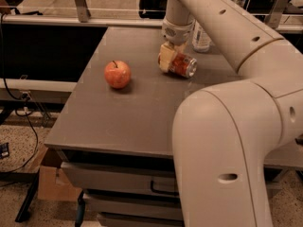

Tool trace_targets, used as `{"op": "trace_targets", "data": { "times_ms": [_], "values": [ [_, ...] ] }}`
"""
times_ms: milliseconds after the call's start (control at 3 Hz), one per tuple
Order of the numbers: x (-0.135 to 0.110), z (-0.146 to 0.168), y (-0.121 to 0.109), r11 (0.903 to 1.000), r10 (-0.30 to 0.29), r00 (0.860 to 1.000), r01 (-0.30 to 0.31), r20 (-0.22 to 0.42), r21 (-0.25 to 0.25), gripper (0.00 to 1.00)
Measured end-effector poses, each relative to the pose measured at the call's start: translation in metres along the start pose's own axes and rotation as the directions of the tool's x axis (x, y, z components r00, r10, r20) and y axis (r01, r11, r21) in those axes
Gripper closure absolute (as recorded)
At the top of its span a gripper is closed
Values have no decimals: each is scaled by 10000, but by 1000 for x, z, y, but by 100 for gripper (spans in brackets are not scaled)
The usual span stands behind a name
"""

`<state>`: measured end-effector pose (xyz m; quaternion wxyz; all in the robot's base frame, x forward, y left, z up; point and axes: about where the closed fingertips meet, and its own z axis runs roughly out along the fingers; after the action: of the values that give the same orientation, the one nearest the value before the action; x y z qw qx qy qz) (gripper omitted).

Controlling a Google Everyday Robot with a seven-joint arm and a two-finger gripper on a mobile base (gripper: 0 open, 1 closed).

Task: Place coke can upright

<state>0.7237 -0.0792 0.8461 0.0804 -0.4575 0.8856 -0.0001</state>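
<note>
My gripper (167, 60) is down at the far side of the grey table (128, 117), reaching in from above at the end of my long cream arm (222, 27), whose bulky near segment fills the right foreground. The coke can (183, 65) is right there with it. It lies tilted over on its side, not upright, with its red body against the gripper's pale tip and its silver end facing right and towards the camera. The gripper touches the can's left side, but I cannot tell whether it is closed on the can or how wide it stands. A clear plastic water bottle (200, 36) stands upright just behind the can, near the table's back edge. A red-orange apple (117, 74) sits stem up to the left, well apart from the can. Below the table's front edge are grey drawers (118, 181), with a cardboard box (47, 183) on the floor beside them.
</note>
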Motion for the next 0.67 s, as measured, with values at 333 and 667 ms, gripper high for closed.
{"op": "trace_targets", "data": {
  "times_ms": [333, 667],
  "values": [
    [0, -33, 5, 9984, -526, 9941, 544, 951, -171, 90],
    [9, -73, 13, 9890, -1137, 9484, 1363, 2958, -569, 100]
  ]
}}
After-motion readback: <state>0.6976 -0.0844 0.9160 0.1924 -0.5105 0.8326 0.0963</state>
